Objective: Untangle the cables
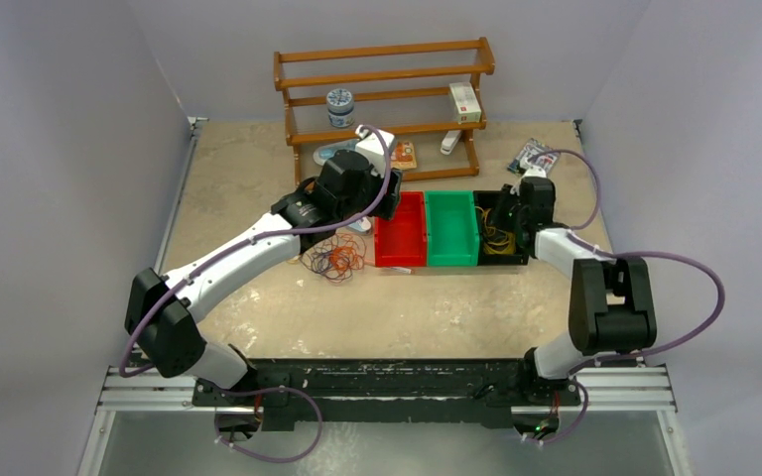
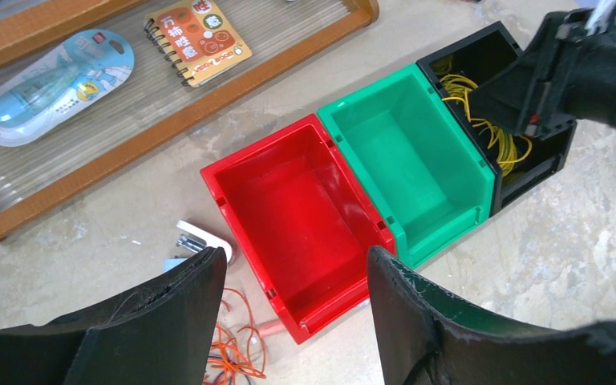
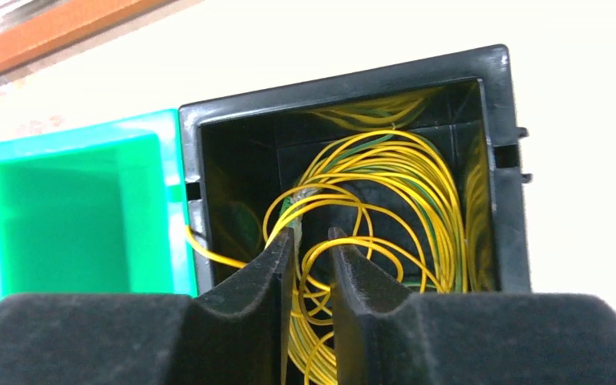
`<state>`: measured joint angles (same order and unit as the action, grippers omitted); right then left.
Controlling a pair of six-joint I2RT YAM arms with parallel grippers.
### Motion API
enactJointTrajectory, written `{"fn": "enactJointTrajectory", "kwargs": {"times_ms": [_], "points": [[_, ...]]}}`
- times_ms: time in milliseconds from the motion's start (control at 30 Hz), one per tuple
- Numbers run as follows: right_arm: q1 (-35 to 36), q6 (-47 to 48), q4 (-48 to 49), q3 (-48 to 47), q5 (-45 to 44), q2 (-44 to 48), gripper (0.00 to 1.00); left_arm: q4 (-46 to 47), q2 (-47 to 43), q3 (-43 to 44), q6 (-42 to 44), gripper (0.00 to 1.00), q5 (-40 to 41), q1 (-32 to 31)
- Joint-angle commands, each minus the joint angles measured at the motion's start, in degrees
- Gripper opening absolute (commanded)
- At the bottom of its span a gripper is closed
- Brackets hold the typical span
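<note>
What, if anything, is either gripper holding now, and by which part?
Nothing, it seems: the left gripper is open and empty; the right gripper stands slightly parted above thin yellow cable loops.

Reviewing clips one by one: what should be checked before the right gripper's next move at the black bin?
1. Jaws of the right gripper parted: ok, narrow gap, over the yellow cables in the black bin.
2. Its fingers free of strands: cannot tell.
3. Coil fully inside: not ok, one strand hangs over the wall toward the green bin.
4. The left gripper open, empty: ok.
5. The red bin and green bin empty: ok.
6. Orange-red and dark tangle sorted: not ok, on the table beside the red bin.
</note>
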<state>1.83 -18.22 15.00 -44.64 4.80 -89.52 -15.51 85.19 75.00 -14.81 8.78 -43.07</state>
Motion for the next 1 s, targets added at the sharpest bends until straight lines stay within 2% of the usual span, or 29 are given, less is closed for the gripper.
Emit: {"fn": "enactJointTrajectory", "kwargs": {"times_ms": [0, 167, 300, 400, 533, 867, 967], "points": [[-0.2, 1.3, -2.7, -2.2, -3.8, 6.4, 0.27, 0.3, -2.6, -0.2, 2.2, 0.65, 2.1, 0.4], [-0.1, 1.4, -6.7, -2.3, -5.8, 10.9, 0.38, -0.1, -2.8, -0.3, 2.7, 0.64, 2.7, 0.4], [-0.1, 2.0, -7.2, -2.5, -1.4, 13.8, 0.48, -0.2, -2.6, -0.5, 2.6, 0.65, 2.6, 0.4], [-0.2, 3.9, -7.9, -4.0, 4.7, 12.6, 0.54, -0.2, -2.4, -0.5, 2.6, 0.64, 2.2, 0.4], [-0.2, 7.9, -11.5, -7.5, 8.1, 7.8, 0.58, -0.2, -2.1, -0.5, 2.4, 0.65, 1.9, 0.4], [-0.2, 9.1, -10.5, -10.0, 9.2, 1.2, 0.56, -0.1, -2.4, -0.9, 2.3, 0.65, 1.9, 0.4], [-0.2, 8.4, -10.1, -9.4, 8.9, 1.1, 0.51, -0.2, -2.3, -0.8, 2.3, 0.65, 1.8, 0.4]]}}
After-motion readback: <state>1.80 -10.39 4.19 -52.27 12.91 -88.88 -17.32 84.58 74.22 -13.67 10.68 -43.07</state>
